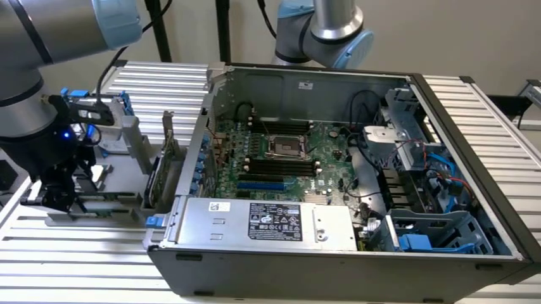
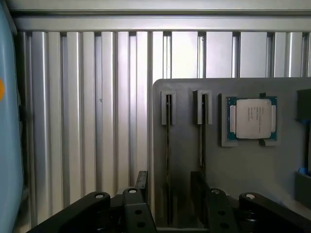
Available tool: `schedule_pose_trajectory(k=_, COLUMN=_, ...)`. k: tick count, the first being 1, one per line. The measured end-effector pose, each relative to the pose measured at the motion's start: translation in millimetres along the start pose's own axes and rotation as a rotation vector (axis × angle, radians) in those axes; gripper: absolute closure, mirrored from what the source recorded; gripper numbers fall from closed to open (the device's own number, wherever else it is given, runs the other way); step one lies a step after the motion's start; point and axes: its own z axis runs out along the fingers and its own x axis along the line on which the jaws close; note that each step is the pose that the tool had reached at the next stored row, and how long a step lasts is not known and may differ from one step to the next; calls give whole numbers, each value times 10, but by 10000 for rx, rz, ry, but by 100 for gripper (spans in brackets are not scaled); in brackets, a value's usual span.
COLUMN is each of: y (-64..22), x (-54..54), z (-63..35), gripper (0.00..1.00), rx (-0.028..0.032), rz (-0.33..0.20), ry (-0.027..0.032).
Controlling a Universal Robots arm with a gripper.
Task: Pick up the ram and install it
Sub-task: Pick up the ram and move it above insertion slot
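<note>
Ram (image 2: 168, 131) stands on edge in a slot of the grey tray (image 2: 243, 170). A second stick (image 2: 202, 131) is in the next slot, with the processor chip (image 2: 252, 119) just past it. Gripper (image 2: 169, 180) jaws are wide apart, one finger on each side of the ram; probably no contact, hard to tell. Arm (image 1: 21, 107) points straight down over the tray, at the exterior view's left of the open PC case (image 1: 338, 272).

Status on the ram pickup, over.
Pincer open, low over grey holder. Ram on edge in its slot, lined up under the pincer, not gripped. Processor chip off to the side, nothing blocking.
</note>
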Motion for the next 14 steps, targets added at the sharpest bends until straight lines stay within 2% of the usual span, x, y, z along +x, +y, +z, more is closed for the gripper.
schedule_pose_trajectory(k=14, y=-27, x=-2, z=255, gripper=52, rx=1, rz=-129, ry=2)
